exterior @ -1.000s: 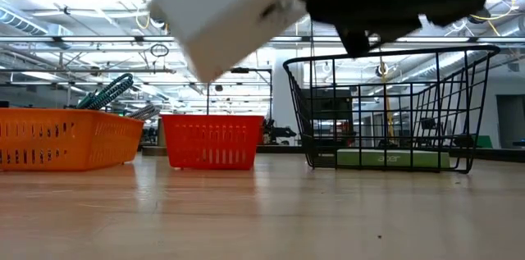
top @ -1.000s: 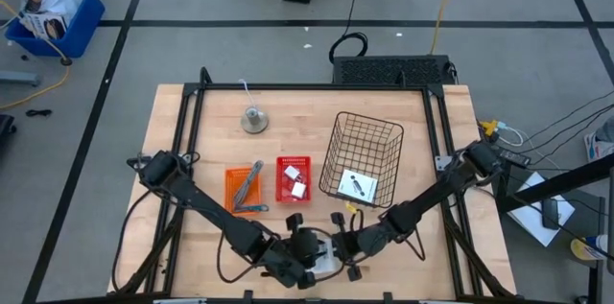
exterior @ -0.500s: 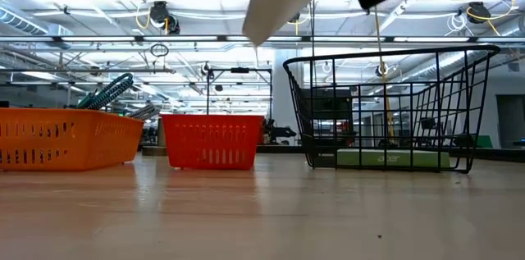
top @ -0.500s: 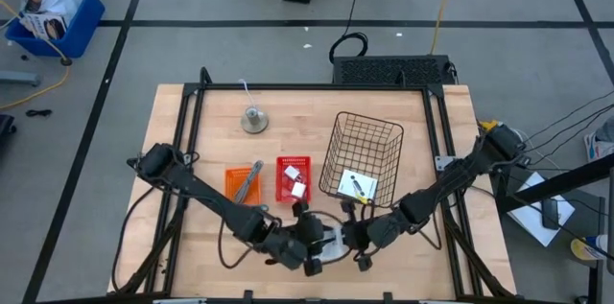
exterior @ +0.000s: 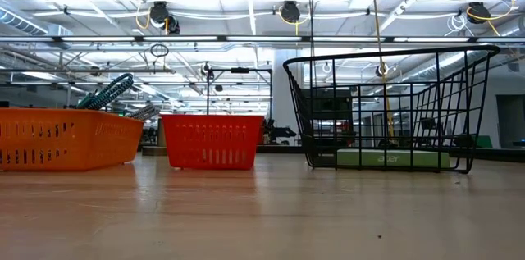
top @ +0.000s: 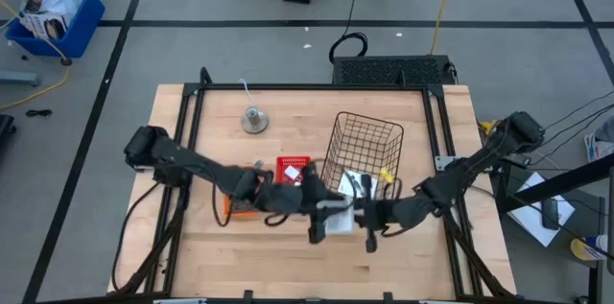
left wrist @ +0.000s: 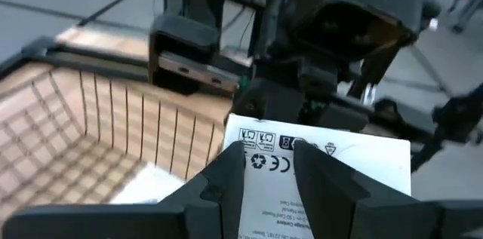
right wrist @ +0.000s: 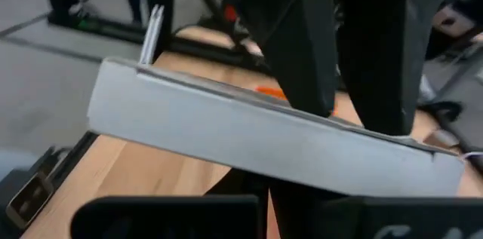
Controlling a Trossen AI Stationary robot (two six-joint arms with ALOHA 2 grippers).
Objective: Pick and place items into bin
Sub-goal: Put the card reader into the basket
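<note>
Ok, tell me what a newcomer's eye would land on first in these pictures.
The two dark arms meeting high over the table's front middle: the left gripper and right gripper both hold one white box with printed black marks, lifted off the wood. Just behind it stands the black wire basket, a white card already inside. Left of that sit the red bin and the orange bin.

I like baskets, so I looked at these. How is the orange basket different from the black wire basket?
The orange basket is low, with slotted solid walls; the black wire basket is much taller, with open wire walls you can see through. Teal-handled tools poke out of the orange basket; a flat white card lies in the black wire basket. The orange basket sits to the left; the black one to the right. Both stand upright on the wooden table.
</note>
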